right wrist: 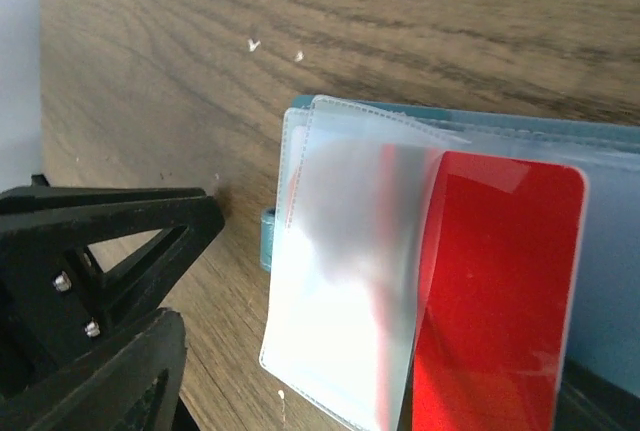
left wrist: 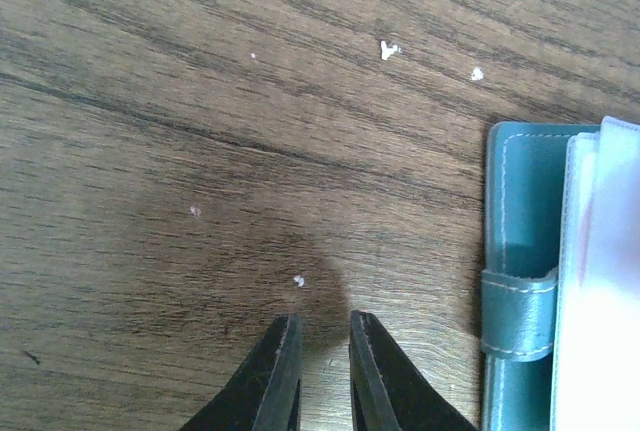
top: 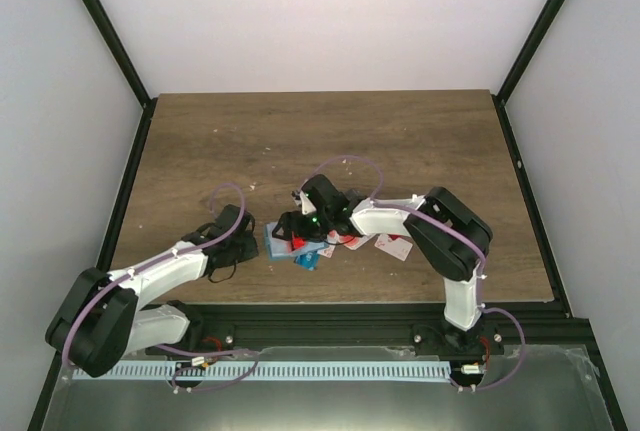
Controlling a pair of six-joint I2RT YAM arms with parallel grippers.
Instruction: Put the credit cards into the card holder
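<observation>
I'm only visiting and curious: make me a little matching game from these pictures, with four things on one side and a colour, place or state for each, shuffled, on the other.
Things:
1. red card
2. card holder
3. left gripper
4. table

Descriptions:
A. brown wood dotted with white specks
B. teal-blue
C. partly under a clear sleeve
D. jaws slightly apart, holding nothing

Pairs: 1-C, 2-B, 3-D, 4-A

The card holder (left wrist: 510, 201) lies on the table (left wrist: 200, 101); 1 card (right wrist: 500, 281) seems tucked partly inside it.
</observation>
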